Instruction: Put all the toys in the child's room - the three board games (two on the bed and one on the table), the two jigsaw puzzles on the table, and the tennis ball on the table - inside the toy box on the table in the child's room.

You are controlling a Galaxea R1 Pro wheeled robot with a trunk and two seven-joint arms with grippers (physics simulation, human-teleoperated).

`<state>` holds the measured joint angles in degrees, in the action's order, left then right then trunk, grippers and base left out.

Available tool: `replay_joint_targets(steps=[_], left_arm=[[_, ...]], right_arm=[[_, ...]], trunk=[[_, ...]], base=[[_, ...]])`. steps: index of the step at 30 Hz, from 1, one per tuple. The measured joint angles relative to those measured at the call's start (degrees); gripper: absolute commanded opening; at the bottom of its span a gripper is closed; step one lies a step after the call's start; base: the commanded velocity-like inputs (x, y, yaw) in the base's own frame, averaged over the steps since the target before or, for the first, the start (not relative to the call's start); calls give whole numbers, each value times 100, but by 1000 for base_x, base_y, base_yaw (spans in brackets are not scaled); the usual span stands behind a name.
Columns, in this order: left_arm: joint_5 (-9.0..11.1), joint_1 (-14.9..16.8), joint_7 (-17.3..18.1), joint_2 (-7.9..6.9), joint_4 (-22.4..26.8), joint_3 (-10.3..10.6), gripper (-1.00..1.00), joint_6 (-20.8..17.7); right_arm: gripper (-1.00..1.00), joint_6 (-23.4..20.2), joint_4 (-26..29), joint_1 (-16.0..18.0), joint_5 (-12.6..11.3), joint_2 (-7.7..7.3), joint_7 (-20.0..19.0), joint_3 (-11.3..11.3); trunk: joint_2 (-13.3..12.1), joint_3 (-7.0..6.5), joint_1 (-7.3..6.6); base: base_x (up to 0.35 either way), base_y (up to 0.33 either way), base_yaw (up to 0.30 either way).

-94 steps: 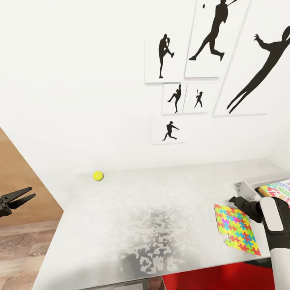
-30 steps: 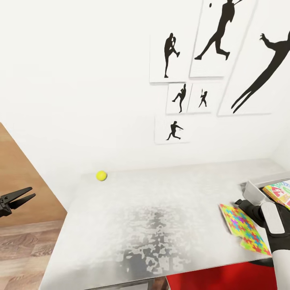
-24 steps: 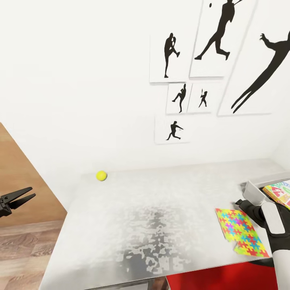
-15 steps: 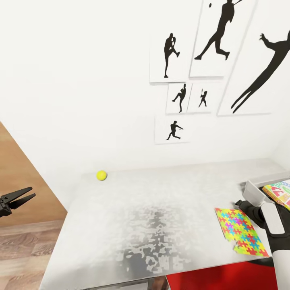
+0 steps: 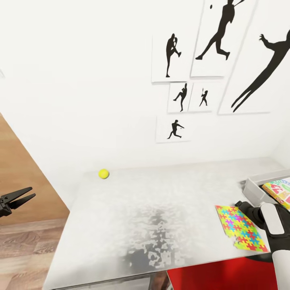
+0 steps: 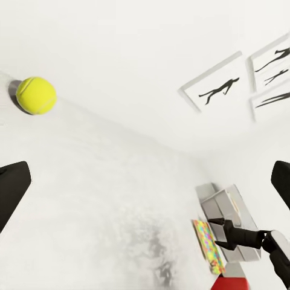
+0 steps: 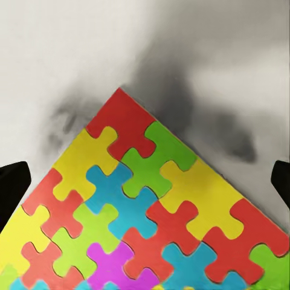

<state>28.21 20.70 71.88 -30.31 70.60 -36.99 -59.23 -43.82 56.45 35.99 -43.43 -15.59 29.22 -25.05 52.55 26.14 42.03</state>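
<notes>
The long light grey table (image 5: pixel 161 209) is spreading under both arms. The shallow grey toy box (image 5: pixel 257 187) is sitting just beyond the right gripper (image 5: pixel 240 204), likely for a short carry. That gripper is hovering wide open and empty over the flat multicolour jigsaw puzzle (image 5: pixel 239 227). The left gripper (image 5: pixel 25 194) is idling open, well short of the small yellow-green tennis ball (image 5: pixel 103 173).

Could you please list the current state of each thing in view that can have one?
jigsaw puzzle: lying flat on the table, outside the toy box.
tennis ball: resting on the table by the wall.
toy box: open-topped, a board game inside.
left gripper: open, off the table's edge.
right gripper: open, above the jigsaw puzzle.
</notes>
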Motion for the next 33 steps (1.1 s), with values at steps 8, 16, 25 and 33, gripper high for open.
replay_joint_targets(steps=[8, 16, 25, 33], left_arm=[[0, 0, 0, 0, -1, 0, 100, -2], [0, 0, 0, 0, -1, 0, 100, 2], [0, 0, 0, 0, 0, 0, 100, -3], [0, 0, 1, 0, 0, -3, 100, 1]], right_arm=[[100, -1, 0, 0, 1, 4, 3, 2], [100, 0, -1, 0, 0, 4, 2, 2], [100, 0, -9, 0, 1, -4, 0, 3], [100, -6, -7, 0, 0, -5, 1, 3]], trunk=[[0, 0, 0], [0, 0, 0], [0, 0, 0], [0, 0, 1]], base=[[-2, 56, 0], [0, 128, 0], [0, 99, 0], [-66, 70, 0]])
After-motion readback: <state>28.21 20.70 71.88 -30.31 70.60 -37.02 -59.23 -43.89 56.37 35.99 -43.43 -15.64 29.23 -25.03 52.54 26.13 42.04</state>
